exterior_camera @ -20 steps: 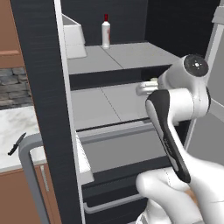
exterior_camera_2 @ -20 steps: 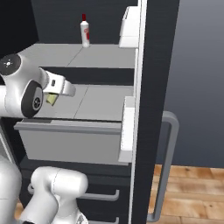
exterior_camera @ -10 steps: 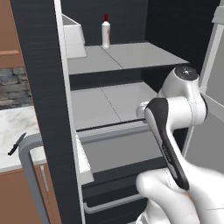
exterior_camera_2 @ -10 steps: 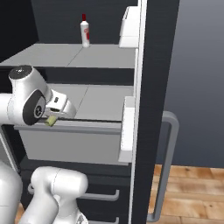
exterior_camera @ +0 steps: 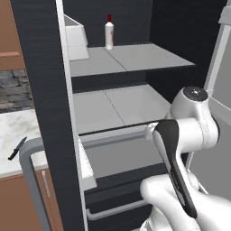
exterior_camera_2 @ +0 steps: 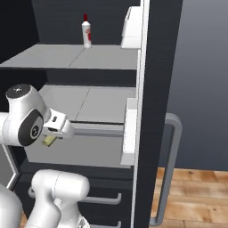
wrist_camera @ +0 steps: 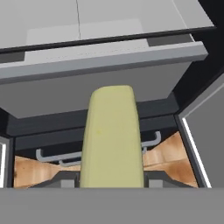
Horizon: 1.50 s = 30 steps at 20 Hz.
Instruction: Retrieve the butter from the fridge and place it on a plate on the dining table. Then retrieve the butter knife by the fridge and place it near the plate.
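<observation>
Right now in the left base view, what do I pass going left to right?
Butter knife → grey door handle → white bottle → robot arm.

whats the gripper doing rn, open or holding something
Gripper: shut on the butter, held in front of the open fridge.

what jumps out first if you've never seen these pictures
The pale yellow butter looms large in the hand view, held in the claw just in front of the open black fridge. Behind it, a white bottle with a red cap stands alone on the top shelf. A small dark knife lies on the marble counter left of the fridge.
</observation>
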Motion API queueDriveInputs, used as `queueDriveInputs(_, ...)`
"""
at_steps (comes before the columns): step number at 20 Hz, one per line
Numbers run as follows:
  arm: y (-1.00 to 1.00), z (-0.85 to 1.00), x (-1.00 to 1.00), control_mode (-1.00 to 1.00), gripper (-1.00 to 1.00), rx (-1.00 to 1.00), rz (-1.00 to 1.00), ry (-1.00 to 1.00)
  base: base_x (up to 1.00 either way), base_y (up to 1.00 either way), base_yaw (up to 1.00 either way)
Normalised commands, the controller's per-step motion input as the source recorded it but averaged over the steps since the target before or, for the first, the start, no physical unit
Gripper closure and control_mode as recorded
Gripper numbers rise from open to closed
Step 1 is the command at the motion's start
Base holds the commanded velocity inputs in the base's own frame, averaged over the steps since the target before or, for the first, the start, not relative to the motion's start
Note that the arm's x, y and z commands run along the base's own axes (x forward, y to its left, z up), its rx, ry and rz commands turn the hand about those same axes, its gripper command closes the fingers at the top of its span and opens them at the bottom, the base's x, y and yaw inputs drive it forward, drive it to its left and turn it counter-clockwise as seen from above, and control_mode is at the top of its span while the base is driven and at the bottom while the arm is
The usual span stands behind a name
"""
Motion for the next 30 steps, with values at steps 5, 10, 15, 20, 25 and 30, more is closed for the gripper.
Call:
queueDriveInputs(5,0.00,-0.06,-0.06,-1.00,1.00,-0.01,0.01,-0.04,0.00,0.00,0.00)
queueDriveInputs(10,0.00,0.00,0.00,-1.00,1.00,0.00,0.00,0.00,0.00,0.00,0.00)
queueDriveInputs(15,0.00,0.00,-0.05,1.00,1.00,0.00,0.00,0.00,-0.10,0.00,0.00)
queueDriveInputs(20,0.00,0.00,0.00,1.00,1.00,0.00,0.00,0.00,-0.83,0.00,-0.02)
queueDriveInputs(25,0.00,0.00,0.00,1.00,1.00,0.00,0.00,0.00,-0.75,0.00,-0.28)
queueDriveInputs(30,0.00,0.00,0.00,1.00,1.00,0.00,0.00,0.00,-0.60,0.09,-0.45)
